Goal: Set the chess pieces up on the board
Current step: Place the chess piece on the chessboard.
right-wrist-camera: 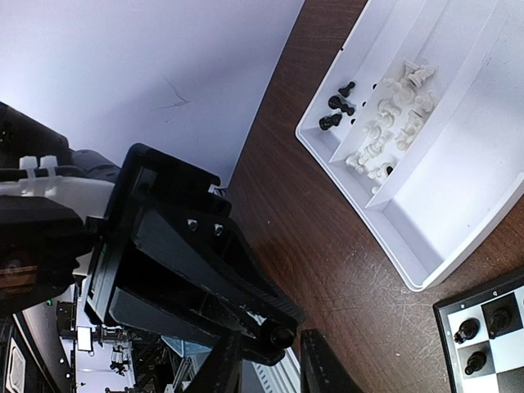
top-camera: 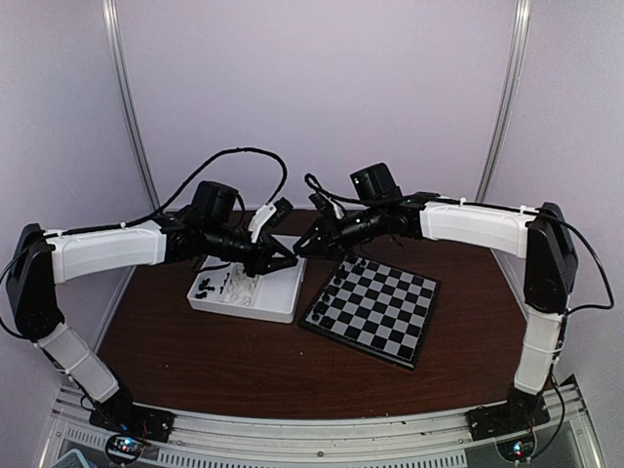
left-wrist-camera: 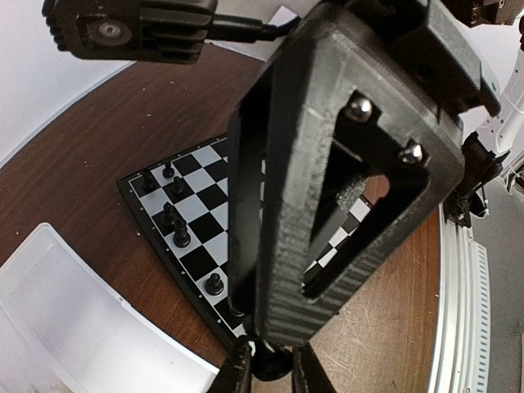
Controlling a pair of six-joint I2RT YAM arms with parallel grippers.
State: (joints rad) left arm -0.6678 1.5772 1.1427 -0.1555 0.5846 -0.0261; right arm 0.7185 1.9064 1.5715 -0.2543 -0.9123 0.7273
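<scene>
A brown wood-grain surface [top-camera: 214,361] carries the board [top-camera: 375,310], a flat square of black and pale grey checks inside a thin black rim with small pale marks, lying askew to the near edge. Just beside its left corner sits a white divided tray [top-camera: 278,307]. Above the far gap between the two, both arms meet tip to tip. The left pincer [left-wrist-camera: 272,370] has its fingertips closed on a small dark chessman [left-wrist-camera: 270,360]. The right pincer [right-wrist-camera: 270,368] points at that same spot, and its jaws are parted. Seven black chess pieces [left-wrist-camera: 182,236] stand upright on the board's squares along the side nearest the tray. White chess pieces [right-wrist-camera: 393,115] lie jumbled in the tray's middle compartment, and three black ones [right-wrist-camera: 337,105] lie in the narrow outer compartment.
</scene>
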